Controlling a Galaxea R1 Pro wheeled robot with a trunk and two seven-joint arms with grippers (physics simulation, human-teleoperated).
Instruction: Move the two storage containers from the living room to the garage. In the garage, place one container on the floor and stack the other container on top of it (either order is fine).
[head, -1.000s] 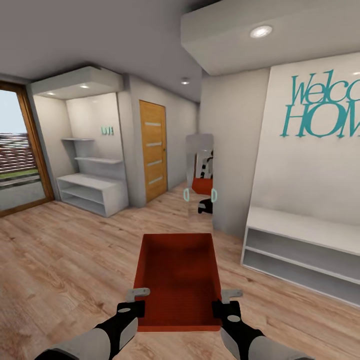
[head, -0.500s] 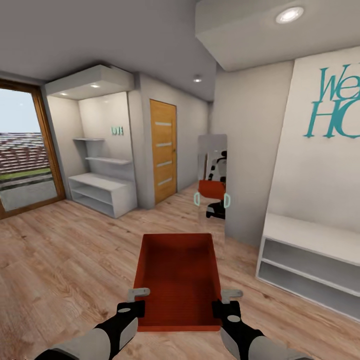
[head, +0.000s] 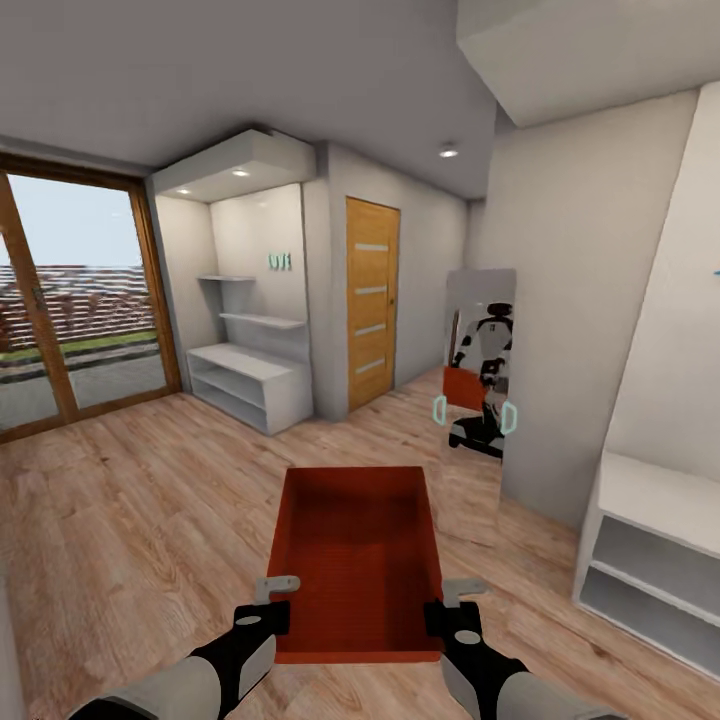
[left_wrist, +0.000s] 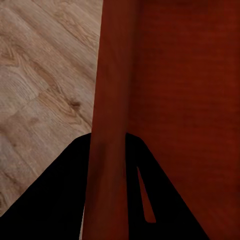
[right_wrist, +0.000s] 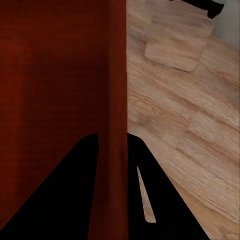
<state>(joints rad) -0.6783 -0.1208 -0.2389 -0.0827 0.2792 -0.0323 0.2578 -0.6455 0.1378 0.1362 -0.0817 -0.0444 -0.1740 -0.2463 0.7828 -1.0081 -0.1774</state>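
Note:
One orange-red storage container (head: 355, 555) hangs in front of me above a light wood-plank floor, open side up and with nothing inside. My left gripper (head: 272, 605) is shut on its left wall near the near corner. My right gripper (head: 452, 605) is shut on its right wall opposite. The left wrist view has the thin red wall of the container (left_wrist: 112, 100) running between the left gripper's (left_wrist: 107, 150) black fingers. In the right wrist view the wall of the container (right_wrist: 112, 75) is clamped the same way by the right gripper (right_wrist: 112, 145).
A tall mirror (head: 478, 400) ahead on the right reflects me and the container. A wooden door (head: 372, 300) stands ahead, with white shelving (head: 250, 385) to its left and wood-framed glass doors (head: 70, 300) at far left. A white bench unit (head: 650, 540) lines the right wall.
The whole view has swung left, so the room's features have shifted right and more of the glass doors show. The container and both grippers hold the same place in the picture.

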